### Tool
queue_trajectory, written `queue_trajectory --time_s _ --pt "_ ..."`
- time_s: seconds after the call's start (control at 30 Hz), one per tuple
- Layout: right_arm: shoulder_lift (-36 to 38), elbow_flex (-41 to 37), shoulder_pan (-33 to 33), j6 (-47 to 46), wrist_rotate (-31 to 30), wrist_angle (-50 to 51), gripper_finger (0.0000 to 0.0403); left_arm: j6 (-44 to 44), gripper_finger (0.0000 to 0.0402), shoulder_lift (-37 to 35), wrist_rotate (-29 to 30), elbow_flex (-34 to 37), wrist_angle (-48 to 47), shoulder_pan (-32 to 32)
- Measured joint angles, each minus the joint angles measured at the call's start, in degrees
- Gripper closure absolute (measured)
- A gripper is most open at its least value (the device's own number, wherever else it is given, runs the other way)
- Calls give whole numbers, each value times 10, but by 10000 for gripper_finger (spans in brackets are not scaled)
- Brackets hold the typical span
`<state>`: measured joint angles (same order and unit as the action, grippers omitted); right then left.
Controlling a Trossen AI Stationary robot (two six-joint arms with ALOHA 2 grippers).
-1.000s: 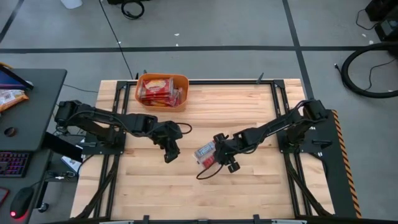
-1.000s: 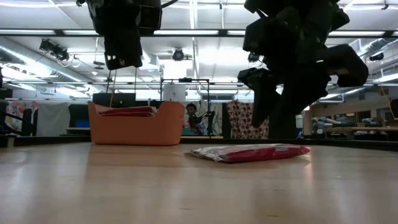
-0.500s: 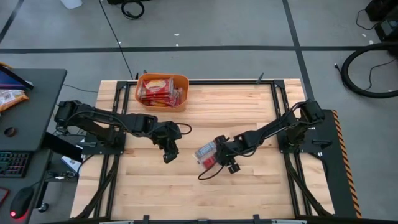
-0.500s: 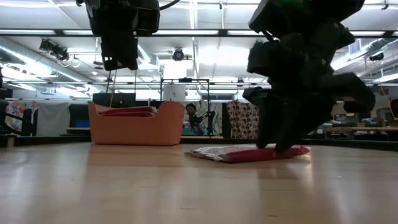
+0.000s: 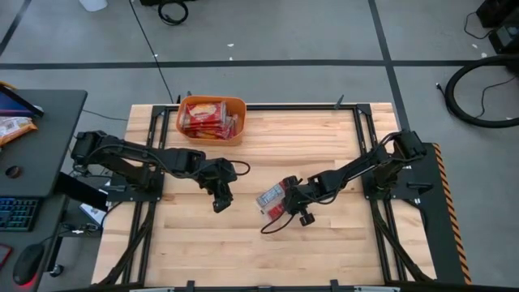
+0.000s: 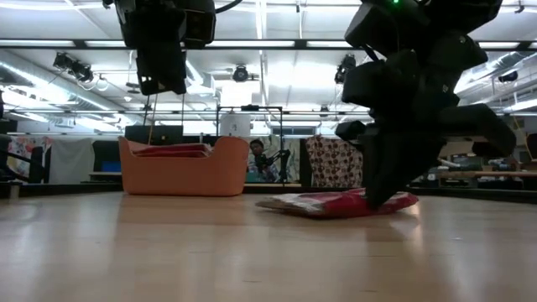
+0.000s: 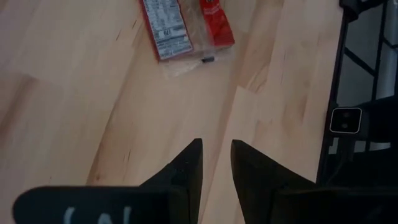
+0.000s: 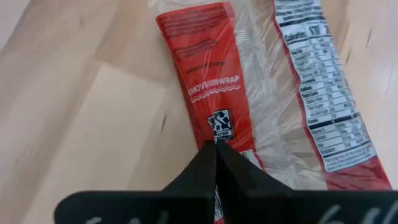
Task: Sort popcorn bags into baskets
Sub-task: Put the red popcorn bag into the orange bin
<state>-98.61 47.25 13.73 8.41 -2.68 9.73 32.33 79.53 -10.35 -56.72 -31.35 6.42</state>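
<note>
right gripper (image 5: 281, 204) dropped, pinched closed on popcorn bag (image 5: 272, 197) lying mid table (image 5: 324, 251) | left gripper (image 5: 220, 202) hovers nearby, slightly parted, empty | orange basket (image 5: 211, 118) holds more bags

One popcorn bag (image 5: 271, 199) lies flat on the counter (image 5: 324, 243) near its middle, back side up: red edges, clear film and a white nutrition label (image 8: 320, 118) showing. The right gripper (image 5: 285, 198) has its jaws closed on the red edge of this bag. The orange basket (image 5: 212, 118) stands upright at the counter's far edge, left of centre. It holds several red packets (image 5: 203, 118) stacked flat, yellow-cream fronts facing up.
</note>
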Motion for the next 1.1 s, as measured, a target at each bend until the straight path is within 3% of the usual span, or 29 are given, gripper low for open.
queue_trajectory --time_s 0.1,0.23,0.57,0.7,0.93,1.1 --pt "19 8 -3 -18 11 33 390 -2 315 0 0 0 4 3" --pt "58 35 -12 -24 20 58 395 -70 315 0 22 0 38 22" --pt "135 61 -72 -98 168 69 398 -95 309 5 160 0 103 64" --pt "156 61 -90 -128 206 66 399 -97 273 10 176 0 147 64" --pt "182 62 -110 -163 216 58 399 -149 184 23 173 0 174 67" --pt "190 63 -123 -192 232 42 399 -200 160 43 196 0 221 70"
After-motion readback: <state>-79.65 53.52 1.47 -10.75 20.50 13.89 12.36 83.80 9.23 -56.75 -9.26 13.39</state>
